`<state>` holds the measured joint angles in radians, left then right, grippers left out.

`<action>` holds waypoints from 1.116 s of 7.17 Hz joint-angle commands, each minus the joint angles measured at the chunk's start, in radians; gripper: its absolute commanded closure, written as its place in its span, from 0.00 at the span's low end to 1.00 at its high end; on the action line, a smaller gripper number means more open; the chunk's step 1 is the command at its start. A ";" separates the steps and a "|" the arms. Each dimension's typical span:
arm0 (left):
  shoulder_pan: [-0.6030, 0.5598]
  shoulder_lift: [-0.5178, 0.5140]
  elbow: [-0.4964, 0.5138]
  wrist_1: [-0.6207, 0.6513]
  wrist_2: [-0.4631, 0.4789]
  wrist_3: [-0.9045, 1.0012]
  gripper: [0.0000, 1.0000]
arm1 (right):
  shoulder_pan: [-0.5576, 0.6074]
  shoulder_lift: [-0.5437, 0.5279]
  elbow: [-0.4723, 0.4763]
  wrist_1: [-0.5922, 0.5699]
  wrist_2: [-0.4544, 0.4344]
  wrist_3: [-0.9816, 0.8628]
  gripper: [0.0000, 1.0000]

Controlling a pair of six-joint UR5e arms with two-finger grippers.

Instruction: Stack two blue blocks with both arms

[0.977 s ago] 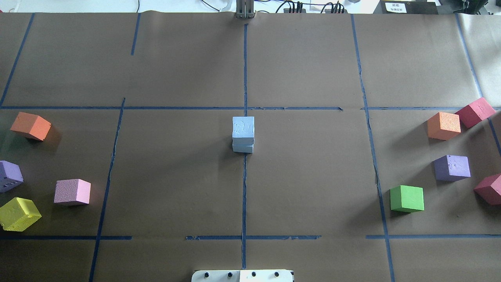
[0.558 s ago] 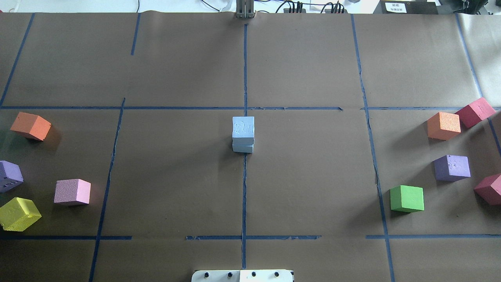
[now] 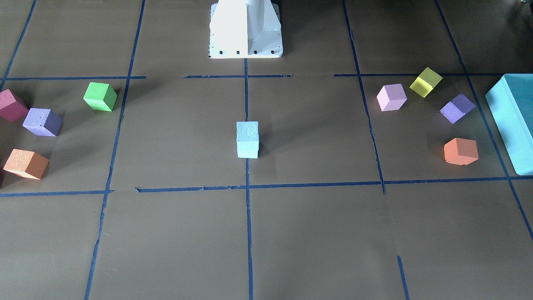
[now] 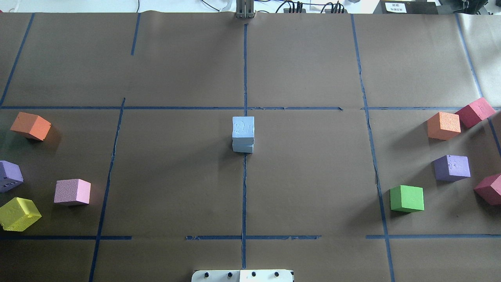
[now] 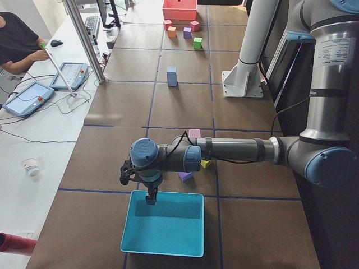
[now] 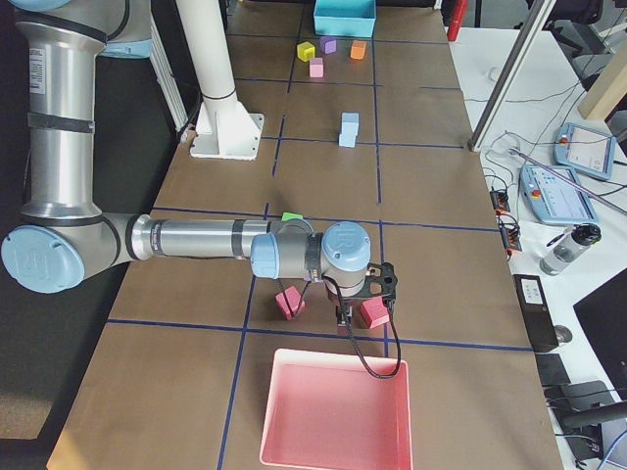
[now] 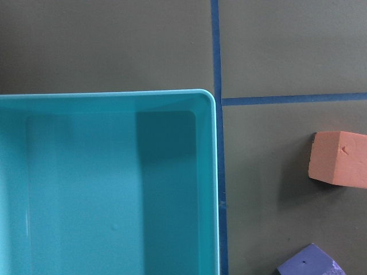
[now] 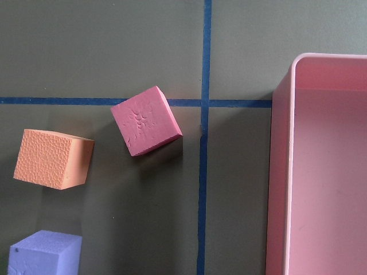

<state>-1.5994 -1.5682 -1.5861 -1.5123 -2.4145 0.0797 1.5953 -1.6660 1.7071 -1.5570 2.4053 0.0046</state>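
Observation:
The two blue blocks stand stacked at the table's middle on the centre tape line, the upper one [image 4: 243, 127] sitting squarely on the lower one [image 4: 242, 148]. The stack also shows in the front view [image 3: 247, 139], the left side view [image 5: 171, 75] and the right side view [image 6: 349, 128]. My left gripper [image 5: 150, 197] hangs over the inner edge of the turquoise box, far from the stack. My right gripper [image 6: 345, 319] hangs by a red cube near the pink tray. Both show only in side views, so I cannot tell whether they are open or shut. Neither wrist view shows fingers.
A turquoise box [image 5: 162, 224] sits at the table's left end and a pink tray [image 6: 333, 411] at the right end. Orange [image 4: 30, 125], pink [image 4: 72, 192] and yellow [image 4: 18, 214] cubes lie left. Green [image 4: 407, 198], purple [image 4: 452, 167] and orange [image 4: 443, 125] cubes lie right.

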 commanded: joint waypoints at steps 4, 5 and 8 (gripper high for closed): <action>-0.001 0.005 0.000 0.006 0.008 0.012 0.00 | 0.000 0.000 -0.001 0.002 0.000 -0.002 0.00; -0.002 0.005 0.008 0.006 0.008 0.043 0.00 | 0.000 -0.003 -0.001 0.002 0.000 -0.002 0.00; -0.002 0.008 0.012 0.007 0.008 0.081 0.00 | 0.000 -0.003 -0.009 0.000 -0.032 -0.003 0.00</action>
<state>-1.6014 -1.5615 -1.5751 -1.5050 -2.4069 0.1549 1.5953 -1.6688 1.7010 -1.5557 2.3937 0.0027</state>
